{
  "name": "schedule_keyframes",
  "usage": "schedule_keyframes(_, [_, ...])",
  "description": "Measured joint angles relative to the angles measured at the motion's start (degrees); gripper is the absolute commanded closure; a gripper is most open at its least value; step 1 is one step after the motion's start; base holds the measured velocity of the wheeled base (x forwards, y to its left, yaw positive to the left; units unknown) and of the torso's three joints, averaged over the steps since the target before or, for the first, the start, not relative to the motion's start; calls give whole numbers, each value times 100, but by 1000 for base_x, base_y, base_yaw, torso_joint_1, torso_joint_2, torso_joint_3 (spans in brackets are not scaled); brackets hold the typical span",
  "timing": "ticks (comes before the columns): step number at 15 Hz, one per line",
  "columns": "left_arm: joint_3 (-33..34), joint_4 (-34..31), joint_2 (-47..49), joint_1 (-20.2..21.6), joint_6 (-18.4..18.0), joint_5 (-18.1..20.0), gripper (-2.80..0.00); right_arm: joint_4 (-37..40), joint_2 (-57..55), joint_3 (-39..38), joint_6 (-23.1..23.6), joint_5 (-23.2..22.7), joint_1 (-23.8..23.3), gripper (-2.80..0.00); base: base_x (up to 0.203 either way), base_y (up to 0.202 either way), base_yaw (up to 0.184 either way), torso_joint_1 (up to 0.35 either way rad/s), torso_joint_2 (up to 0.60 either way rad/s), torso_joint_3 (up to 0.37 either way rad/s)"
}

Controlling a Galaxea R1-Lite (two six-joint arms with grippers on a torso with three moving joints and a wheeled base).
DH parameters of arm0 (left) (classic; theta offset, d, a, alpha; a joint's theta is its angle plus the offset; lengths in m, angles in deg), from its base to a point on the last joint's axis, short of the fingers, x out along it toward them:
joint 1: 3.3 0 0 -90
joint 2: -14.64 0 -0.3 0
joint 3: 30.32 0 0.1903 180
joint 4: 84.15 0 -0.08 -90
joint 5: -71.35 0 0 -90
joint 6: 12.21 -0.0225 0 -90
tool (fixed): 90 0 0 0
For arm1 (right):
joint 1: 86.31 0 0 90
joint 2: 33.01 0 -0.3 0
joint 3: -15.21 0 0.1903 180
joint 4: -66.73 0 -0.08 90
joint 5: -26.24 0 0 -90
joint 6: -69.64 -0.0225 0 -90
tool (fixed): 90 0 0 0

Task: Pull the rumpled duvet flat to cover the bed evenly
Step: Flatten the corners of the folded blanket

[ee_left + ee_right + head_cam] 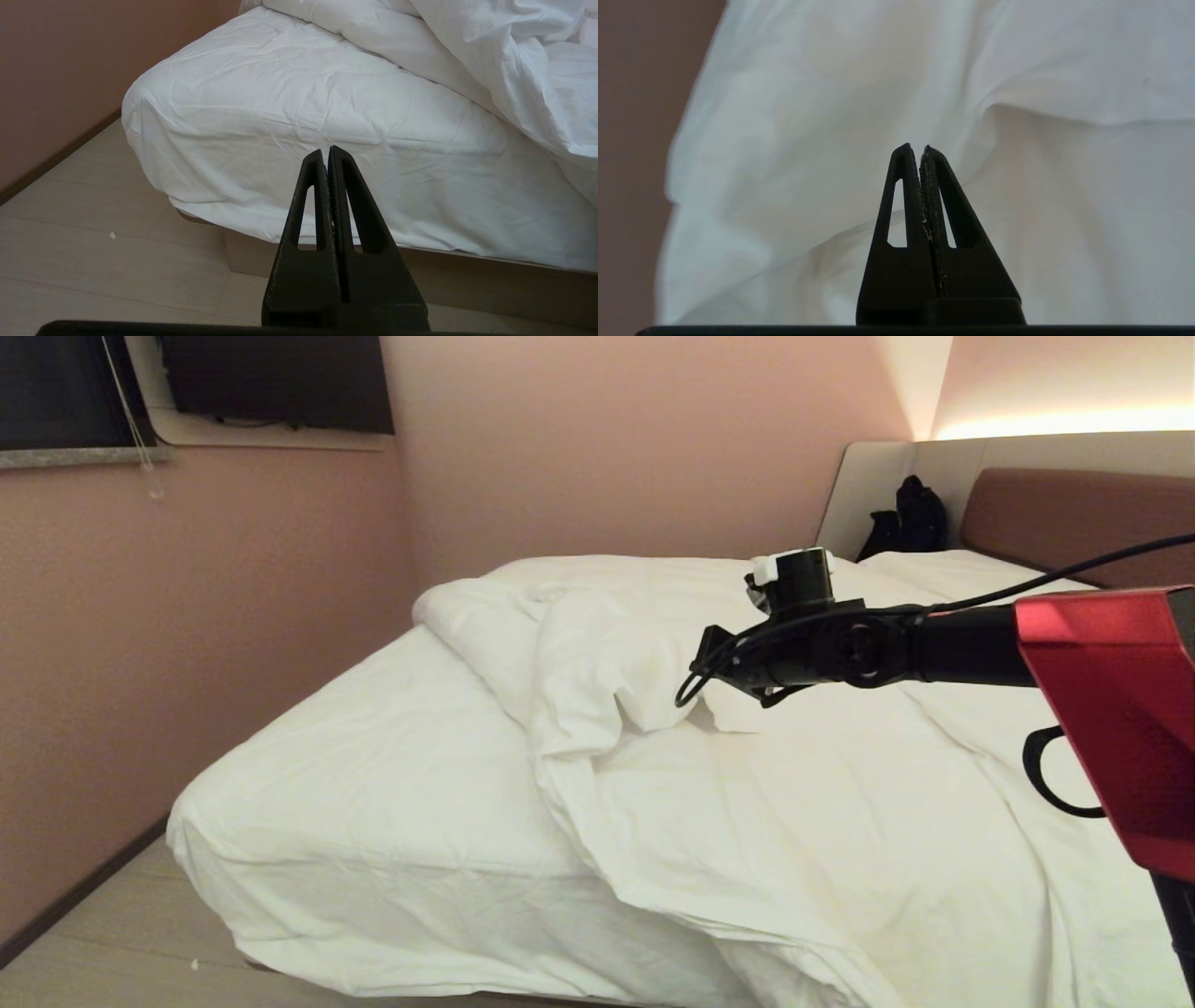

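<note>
The duvet [747, 784] lies bunched across the centre and right of the head view, its edge folded back in a thick roll that runs from the upper middle down to the lower middle, leaving the left part of the bed [355, 775] showing bare fitted sheet. The right gripper [714, 649] reaches in from the right edge of the frame, over a raised peak of the fold near the centre; its two black wedge-shaped fingers are pressed tight together and hold nothing. The left gripper [327, 154] is held back from the bed, facing the foot corner of the mattress, likewise fully closed and empty.

The likeliest trouble, as I judge it, is that closed jaws pushed at the fold will only dent or shove the puffy filling rather than catch it. A pinch of the thin outer cover alone could slip out, or drag one ridge while the bulk stays heaped. A pull from a single point may also skew the quilt and slide it off the near side, where it already hangs over the mattress edge at the lower right.

The duvet is soft, thick and matte cream-white, with deep rounded creases; the sheet is thinner and tauter, finely wrinkled. The headboard [1074, 518] at the upper right is padded and reddish-brown.
</note>
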Motion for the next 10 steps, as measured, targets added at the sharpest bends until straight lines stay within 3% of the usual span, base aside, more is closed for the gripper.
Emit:
schedule_keyframes(5, [0,2,0,0,1,-1,0,-562,-528,68,948,410,-143,0,0,0,0,0,0,0])
schedule_keyframes(10, [0,2,0,0,-1,1,0,-1141,-849,68,1608,643,-177,0,0,0,0,0,0,0])
